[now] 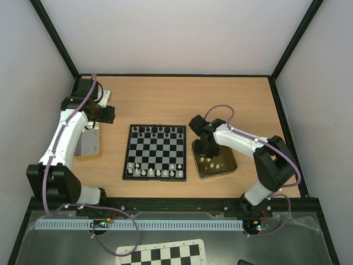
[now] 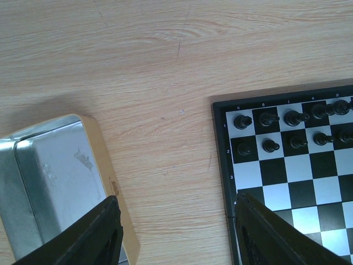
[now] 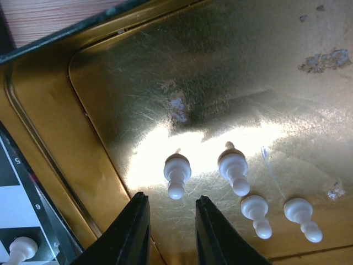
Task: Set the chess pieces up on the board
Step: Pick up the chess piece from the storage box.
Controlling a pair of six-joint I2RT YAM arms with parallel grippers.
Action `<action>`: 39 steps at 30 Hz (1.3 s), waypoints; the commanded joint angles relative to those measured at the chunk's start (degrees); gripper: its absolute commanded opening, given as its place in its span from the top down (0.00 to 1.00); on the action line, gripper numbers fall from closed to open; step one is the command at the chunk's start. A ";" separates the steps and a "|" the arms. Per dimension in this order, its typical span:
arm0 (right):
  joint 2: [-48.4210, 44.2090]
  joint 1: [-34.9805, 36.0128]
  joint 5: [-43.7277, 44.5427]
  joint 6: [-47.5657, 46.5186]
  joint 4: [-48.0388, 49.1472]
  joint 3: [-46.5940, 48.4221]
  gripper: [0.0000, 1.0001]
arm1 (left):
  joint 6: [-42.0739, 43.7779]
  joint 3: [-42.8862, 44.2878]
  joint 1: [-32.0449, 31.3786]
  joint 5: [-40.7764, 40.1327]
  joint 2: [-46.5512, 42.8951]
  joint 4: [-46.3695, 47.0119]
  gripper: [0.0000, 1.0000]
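Note:
The board [image 1: 155, 152] lies mid-table. Black chess pieces [image 1: 157, 131] fill its far rows and cream-white ones [image 1: 155, 171] stand along its near row. In the left wrist view the board's corner [image 2: 298, 171] shows black pieces [image 2: 269, 146] in two rows. My right gripper [image 1: 205, 150] hangs open over the gold tin [image 1: 227, 169]. In the right wrist view [image 3: 170, 212] its jaws stand apart just short of a white pawn [image 3: 177, 174] in the tin; three more pawns [image 3: 234, 168] are beside it. My left gripper [image 1: 109, 115] is open and empty over bare wood [image 2: 176, 221].
A silver tin lid [image 1: 88, 142] lies left of the board, also in the left wrist view [image 2: 49, 176]. A printed checkered sheet [image 1: 160, 255] lies below the table's front rail. Black frame posts and white walls enclose the table.

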 commanded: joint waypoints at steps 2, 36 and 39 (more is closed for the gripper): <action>1.84 -0.40 0.42 -1.38 0.92 -0.02 0.78 | 0.52 0.25 -0.13 -0.56 0.17 -1.55 0.43; 1.63 -0.40 2.38 -1.67 -4.29 4.51 0.98 | 0.42 -0.19 -0.13 0.35 -1.05 -1.33 0.43; 0.87 -0.41 3.56 -1.91 -7.53 7.40 0.98 | 0.41 -0.34 -0.13 0.66 -1.06 -1.18 0.43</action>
